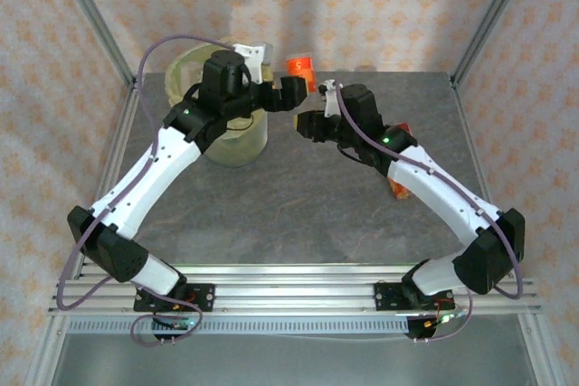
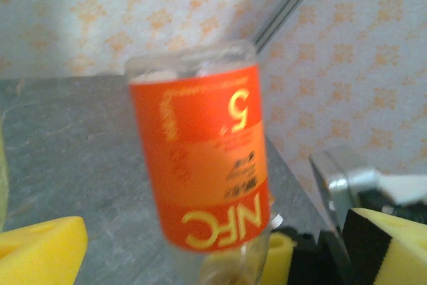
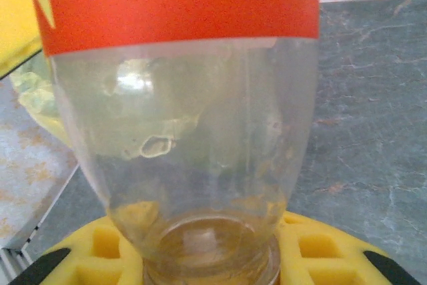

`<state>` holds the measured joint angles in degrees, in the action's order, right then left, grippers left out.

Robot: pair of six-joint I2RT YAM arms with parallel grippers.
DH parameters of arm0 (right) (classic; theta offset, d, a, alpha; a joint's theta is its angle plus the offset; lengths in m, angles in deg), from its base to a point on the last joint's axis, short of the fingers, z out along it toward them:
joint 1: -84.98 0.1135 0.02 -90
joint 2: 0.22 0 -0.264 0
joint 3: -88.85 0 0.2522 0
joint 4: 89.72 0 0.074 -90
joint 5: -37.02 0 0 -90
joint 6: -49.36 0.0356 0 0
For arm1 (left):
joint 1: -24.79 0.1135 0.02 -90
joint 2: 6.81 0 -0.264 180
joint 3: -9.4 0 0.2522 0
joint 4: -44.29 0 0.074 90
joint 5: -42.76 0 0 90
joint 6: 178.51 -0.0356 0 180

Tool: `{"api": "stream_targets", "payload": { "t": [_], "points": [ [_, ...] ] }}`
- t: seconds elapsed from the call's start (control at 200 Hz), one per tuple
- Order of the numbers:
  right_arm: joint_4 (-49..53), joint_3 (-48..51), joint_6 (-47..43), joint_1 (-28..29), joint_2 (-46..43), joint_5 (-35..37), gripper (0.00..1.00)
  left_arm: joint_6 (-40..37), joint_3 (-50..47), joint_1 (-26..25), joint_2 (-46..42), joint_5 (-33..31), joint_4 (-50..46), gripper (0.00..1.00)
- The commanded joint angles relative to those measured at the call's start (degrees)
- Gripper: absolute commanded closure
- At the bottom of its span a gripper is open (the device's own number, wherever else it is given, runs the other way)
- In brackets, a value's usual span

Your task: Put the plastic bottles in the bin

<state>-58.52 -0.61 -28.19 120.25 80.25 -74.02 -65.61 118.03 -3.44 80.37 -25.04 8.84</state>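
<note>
White arm links (image 1: 149,174) with black joints (image 1: 224,74); purple cables (image 1: 145,65); yellow-and-black foam tool pads (image 2: 40,248)

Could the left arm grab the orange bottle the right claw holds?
Probably yes: the left claw is wide open with the orange bottle right in front of it, and the right claw grips only the neck.

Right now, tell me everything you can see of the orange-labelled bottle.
The orange-labelled bottle is clear, uncrushed plastic, apparently empty, with an orange wrap printed in yellow "NFC" and "5". The right jaws grip its neck between yellow pads, its base pointing away, slightly tilted. It is held off the table, beside the bin, in front of the open left jaws, which do not touch it. Its cap is hidden.
</note>
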Motion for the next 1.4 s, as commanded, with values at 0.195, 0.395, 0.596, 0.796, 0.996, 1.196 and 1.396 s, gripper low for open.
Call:
{"api": "stream_targets", "payload": {
  "t": [0.195, 0.395, 0.596, 0.796, 0.996, 1.196, 1.396],
  "points": [
    [-3.0, -0.3, 0.2, 2.1, -2.1, -1.8, 0.79, -1.3, 7.5, -0.1, 4.2, -0.8, -0.9, 0.01],
    [-4.1, -0.1, 0.5, 2.4, -3.0, -3.5, 0.79, -0.7, 8.5, 0.0, 5.1, -3.5, -1.6, 0.12],
    [-4.4, -0.2, 0.5, 2.6, -3.3, -4.6, 0.78, -0.5, 8.9, -0.1, 5.5, -3.7, -1.4, 0.26],
    [-2.9, -0.8, 0.7, 2.6, -3.3, -2.7, 0.65, -0.6, 9.1, 0.0, 5.0, -3.5, 0.7, 0.54],
    [-0.3, -1.4, 1.7, 2.6, -4.4, -0.6, 0.04, -5.4, 10.5, 0.1, 4.1, -8.7, 3.3, 0.71],
    [2.4, -0.4, 2.7, 2.6, -7.2, 3.6, 0.01, -11.7, 10.2, 2.5, 2.7, -12.7, 11.2, 0.72],
    [5.2, 1.1, 4.2, 2.6, -10.5, 9.5, 0.01, -17.7, 10.3, 6.8, 2.8, -17.6, 16.5, 0.72]
  ]
}}
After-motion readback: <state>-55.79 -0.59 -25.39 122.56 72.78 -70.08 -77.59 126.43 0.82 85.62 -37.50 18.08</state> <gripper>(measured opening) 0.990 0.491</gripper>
